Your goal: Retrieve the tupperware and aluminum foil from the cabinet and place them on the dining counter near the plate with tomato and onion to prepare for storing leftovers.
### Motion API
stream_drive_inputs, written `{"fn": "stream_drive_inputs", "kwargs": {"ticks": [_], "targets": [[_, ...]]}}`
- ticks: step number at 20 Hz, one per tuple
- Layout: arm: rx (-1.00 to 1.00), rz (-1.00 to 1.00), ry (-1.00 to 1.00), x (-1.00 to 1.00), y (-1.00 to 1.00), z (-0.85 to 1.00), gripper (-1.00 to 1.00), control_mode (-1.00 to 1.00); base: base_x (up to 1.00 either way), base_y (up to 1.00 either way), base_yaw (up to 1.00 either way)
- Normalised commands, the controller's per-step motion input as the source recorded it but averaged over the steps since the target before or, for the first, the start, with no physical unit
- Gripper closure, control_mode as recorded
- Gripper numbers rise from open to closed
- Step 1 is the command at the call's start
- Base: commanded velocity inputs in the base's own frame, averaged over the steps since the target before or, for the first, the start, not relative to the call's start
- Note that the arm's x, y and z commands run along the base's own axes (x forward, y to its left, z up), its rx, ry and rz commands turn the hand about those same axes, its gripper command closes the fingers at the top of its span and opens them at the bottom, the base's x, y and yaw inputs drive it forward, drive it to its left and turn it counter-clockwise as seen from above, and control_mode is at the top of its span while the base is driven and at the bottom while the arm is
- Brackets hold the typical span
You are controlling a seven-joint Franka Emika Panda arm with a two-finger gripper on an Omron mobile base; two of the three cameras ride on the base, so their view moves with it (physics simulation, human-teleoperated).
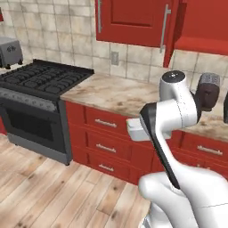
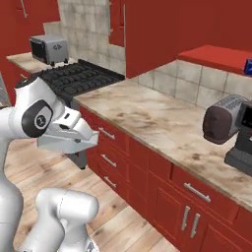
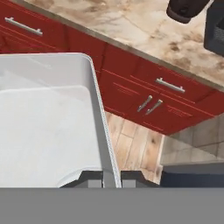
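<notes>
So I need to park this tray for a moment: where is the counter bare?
The marble counter looks bare from the stove edge across to the dark rounded appliance, under the open cabinet. The right end is crowded by that appliance. The gripper is shut on the tupperware rim, out over the floor.

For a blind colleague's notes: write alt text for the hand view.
The gripper is shut on the right rim of the tupperware, a pale tray seen from above at the left. Beyond it are red drawer-fronted units with grey handles, wood floor, and a marble counter carrying a dark appliance.
</notes>
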Motion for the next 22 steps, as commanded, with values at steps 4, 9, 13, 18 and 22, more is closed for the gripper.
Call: {"fn": "stream_drive_inputs", "kwargs": {"ticks": [4, 9, 13, 18, 22], "targets": [[0.00, 0.00, 0.00, 0.00, 0.00, 0.00, 1.00, 1.00, 0.00, 0.43, 0.93], [0.00, 0.00, 0.00, 0.00, 0.00, 0.00, 1.00, 1.00, 0.00, 0.13, 0.94], [0.00, 0.00, 0.00, 0.00, 0.00, 0.00, 1.00, 1.00, 0.10, 0.00, 0.92], [0.00, 0.00, 0.00, 0.00, 0.00, 0.00, 1.00, 1.00, 0.18, 0.00, 0.89], [0.00, 0.00, 0.00, 0.00, 0.00, 0.00, 1.00, 1.00, 0.45, 0.00, 0.80]]}}
